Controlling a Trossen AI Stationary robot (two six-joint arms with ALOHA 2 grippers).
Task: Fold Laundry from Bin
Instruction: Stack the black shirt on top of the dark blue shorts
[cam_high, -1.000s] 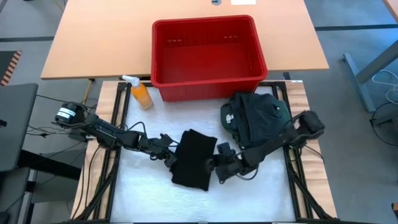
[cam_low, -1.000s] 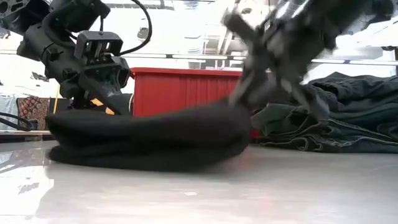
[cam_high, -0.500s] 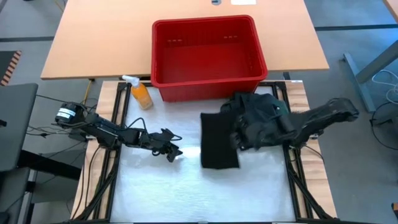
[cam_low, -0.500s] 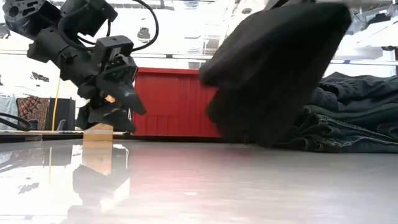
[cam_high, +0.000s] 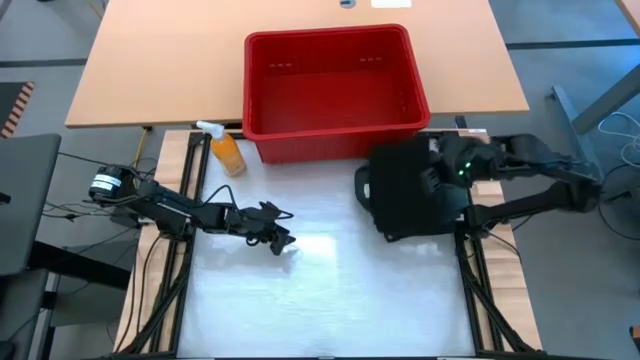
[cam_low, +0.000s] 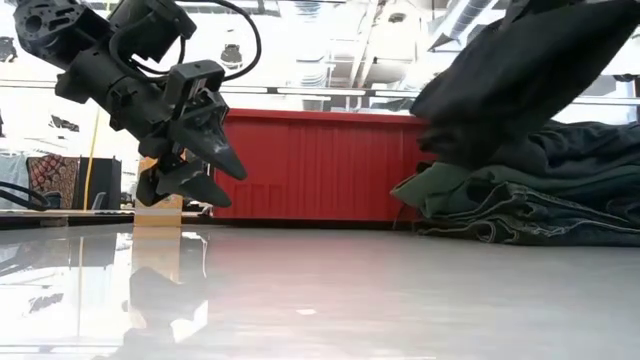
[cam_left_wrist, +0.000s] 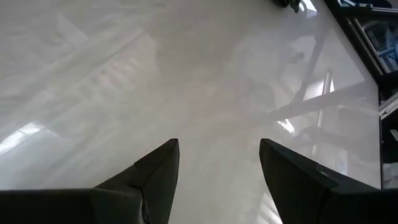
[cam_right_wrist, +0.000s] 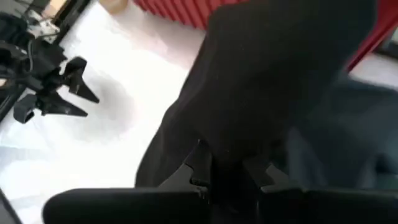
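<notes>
My right gripper (cam_right_wrist: 227, 171) is shut on a folded black garment (cam_high: 405, 195), one piece of the laundry. It holds the garment up over the table's right side. In the low view the black garment (cam_low: 520, 80) hangs above a pile of dark green and charcoal clothes (cam_low: 520, 215) lying on the table. The red bin (cam_high: 330, 80) stands at the far edge, and I see nothing in it. My left gripper (cam_high: 277, 237) hovers open a little above the bare table left of centre, its fingers (cam_left_wrist: 158, 171) with nothing between them. My right gripper pinches a bunched part of the black garment (cam_right_wrist: 233, 146) between its two fingers, coming at it slanting down from the table's right side. The cloth is folded in several layers and hangs slack, clear of the table. I cannot tell whether its lower end (cam_low: 450, 150) touches the pile.
An orange spray bottle (cam_high: 225, 150) stands by the bin's left near corner. The white table top (cam_high: 320, 290) lies bare between the two arms. The bin rests on a wooden table (cam_high: 150, 60) behind the work surface. Dark frame rails run along both sides.
My right gripper has swept the folded black garment off the table's middle, up and toward the right edge, until it hangs over the pile. The garment has left the table entirely. My left gripper has let go of it, risen slightly and stays open.
</notes>
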